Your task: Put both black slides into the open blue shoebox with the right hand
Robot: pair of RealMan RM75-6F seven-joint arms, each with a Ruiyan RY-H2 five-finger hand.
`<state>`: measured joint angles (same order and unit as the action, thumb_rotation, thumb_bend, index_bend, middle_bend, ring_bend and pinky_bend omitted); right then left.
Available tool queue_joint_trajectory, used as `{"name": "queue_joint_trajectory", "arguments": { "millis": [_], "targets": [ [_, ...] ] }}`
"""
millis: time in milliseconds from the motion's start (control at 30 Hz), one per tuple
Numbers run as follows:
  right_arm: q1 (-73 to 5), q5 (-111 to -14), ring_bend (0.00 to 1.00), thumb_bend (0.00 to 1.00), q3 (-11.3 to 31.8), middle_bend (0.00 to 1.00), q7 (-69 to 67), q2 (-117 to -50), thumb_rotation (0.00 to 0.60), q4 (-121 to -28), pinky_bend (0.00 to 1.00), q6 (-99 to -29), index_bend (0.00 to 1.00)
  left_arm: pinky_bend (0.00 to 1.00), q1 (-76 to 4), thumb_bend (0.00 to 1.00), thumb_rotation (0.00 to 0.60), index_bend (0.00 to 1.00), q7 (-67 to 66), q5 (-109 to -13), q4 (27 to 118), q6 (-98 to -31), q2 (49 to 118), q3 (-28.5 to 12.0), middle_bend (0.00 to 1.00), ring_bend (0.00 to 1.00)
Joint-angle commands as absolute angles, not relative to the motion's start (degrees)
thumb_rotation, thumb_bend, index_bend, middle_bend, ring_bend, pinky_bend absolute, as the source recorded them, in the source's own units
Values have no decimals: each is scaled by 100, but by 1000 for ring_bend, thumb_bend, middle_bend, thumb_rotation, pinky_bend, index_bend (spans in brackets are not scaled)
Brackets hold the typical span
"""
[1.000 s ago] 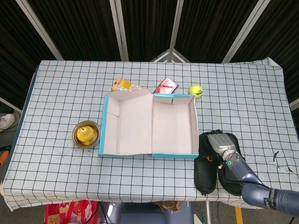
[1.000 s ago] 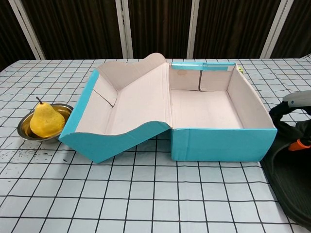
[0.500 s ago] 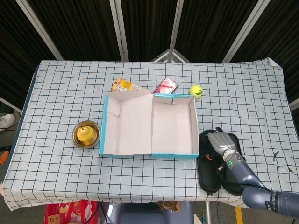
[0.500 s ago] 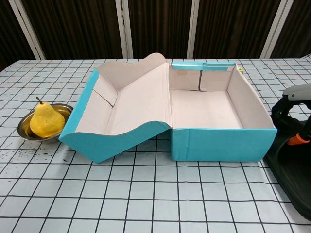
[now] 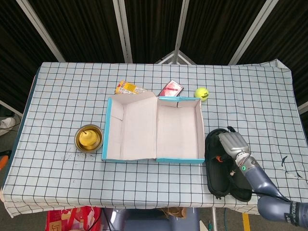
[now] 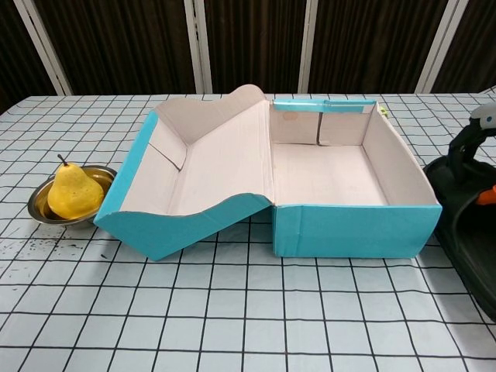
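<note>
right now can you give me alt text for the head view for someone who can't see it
Overhead view of a checked table: the robot's right hand is on two black slides, grip unclear, just right of an open, empty blue shoebox. A pear in a metal bowl sits left of the box; a tennis ball and two snack packets lie behind it.

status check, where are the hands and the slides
Right hand on the black slides, grip unclear. Slides right of the blue shoebox, box empty. Left hand not in view. Nothing in the way.
</note>
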<state>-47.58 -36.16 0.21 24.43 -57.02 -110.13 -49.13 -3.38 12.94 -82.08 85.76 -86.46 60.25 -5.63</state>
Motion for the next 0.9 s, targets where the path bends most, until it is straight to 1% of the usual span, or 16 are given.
{"name": "queue_joint_trajectory", "arguments": {
  "millis": [33, 333, 600, 767, 900],
  "targets": [
    [-4824, -3529, 235, 289, 38, 539, 2529, -5528, 600, -11134, 0, -4966, 533, 68, -329, 359, 600, 0, 1325, -8210, 8574, -8657, 6014, -564, 0, 0],
    [-4944, -3431, 235, 289, 160, 538, 2572, -4993, 600, -11389, 0, -5011, 533, 68, -313, 359, 600, 0, 1355, -8206, 8574, -8679, 5997, -570, 0, 0],
    [-5174, -3246, 235, 289, 344, 539, 2631, -4405, 600, -11587, 0, -4884, 533, 68, -318, 359, 600, 0, 1383, -8187, 8575, -8650, 5996, -575, 0, 0],
    [-5403, -3028, 235, 289, 606, 539, 2486, -4000, 600, -11673, 0, -4623, 533, 68, -312, 359, 600, 0, 1388, -8178, 8582, -8650, 5996, -576, 0, 0],
    [-5569, -2878, 235, 289, 920, 538, 2150, -3786, 600, -11745, 0, -4361, 533, 68, -307, 359, 600, 0, 1391, -8137, 8574, -8642, 5998, -592, 0, 0]
  ]
}}
